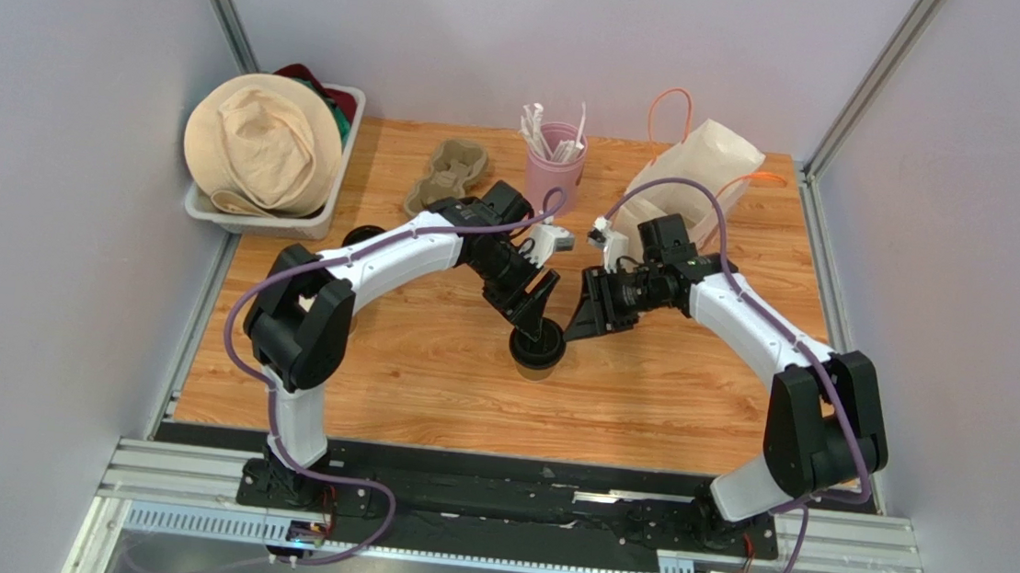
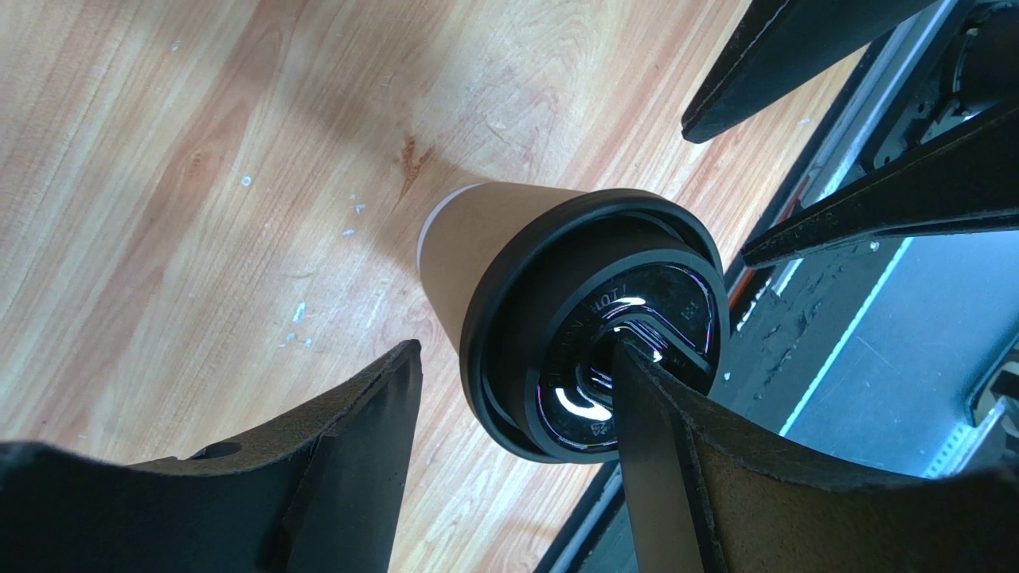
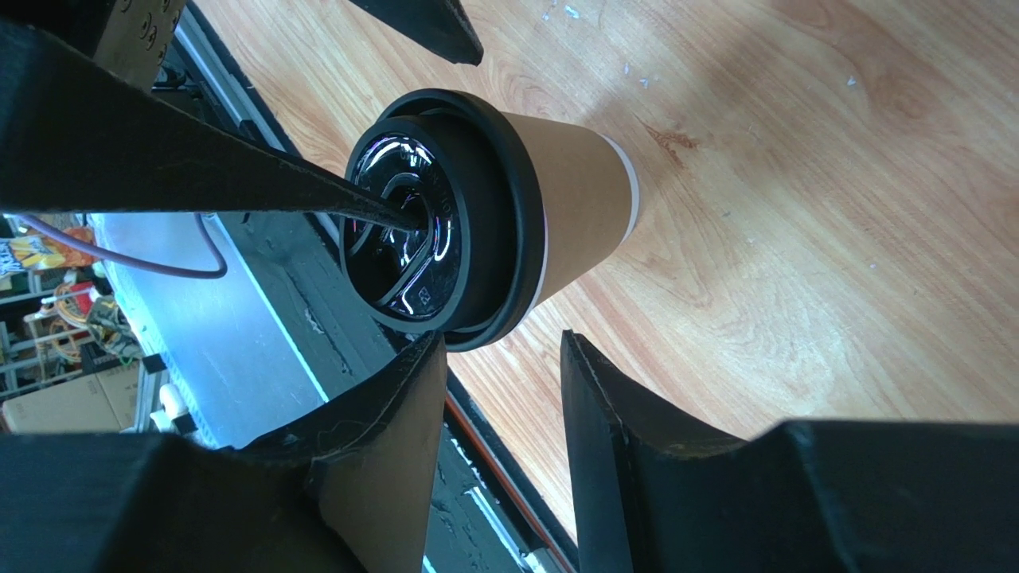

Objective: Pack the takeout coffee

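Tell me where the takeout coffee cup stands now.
In the top view the takeout coffee cup, lid on, stands upright near the middle of the table, close to the left fingers and right fingers, nearer the arm bases than the pink cup.

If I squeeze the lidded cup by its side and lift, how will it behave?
The paper cup has kraft paper walls, so a hard squeeze would probably dent it. It narrows toward the base and stands upright on the table, so a high sideways push may tip it. The black lid looks glossy, likely slippery; its fill cannot be seen.
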Controlling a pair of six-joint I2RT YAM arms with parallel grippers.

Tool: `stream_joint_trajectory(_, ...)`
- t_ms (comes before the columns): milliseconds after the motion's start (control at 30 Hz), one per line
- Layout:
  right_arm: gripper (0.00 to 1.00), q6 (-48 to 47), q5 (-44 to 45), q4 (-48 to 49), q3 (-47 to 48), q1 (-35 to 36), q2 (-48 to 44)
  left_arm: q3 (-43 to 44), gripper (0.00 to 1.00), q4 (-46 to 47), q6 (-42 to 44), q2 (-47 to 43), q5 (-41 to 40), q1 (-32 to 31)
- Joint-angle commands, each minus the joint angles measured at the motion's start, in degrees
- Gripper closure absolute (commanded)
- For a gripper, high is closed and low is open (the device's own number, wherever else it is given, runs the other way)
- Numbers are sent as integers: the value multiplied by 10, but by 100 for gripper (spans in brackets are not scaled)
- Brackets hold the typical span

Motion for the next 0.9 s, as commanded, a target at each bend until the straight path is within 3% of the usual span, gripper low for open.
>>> stream_joint_trajectory(0,57,7,11,33,6,8,-5,-17,33,11,32,5,-96,0)
stream_joint_trajectory(300,60,5,66,47,0,39,-11,-19,33,11,33,-1,-101,0)
stream_joint_trajectory(867,66,5,70,60,-13,47,-5,-22,34,12,33,10,-115,-14)
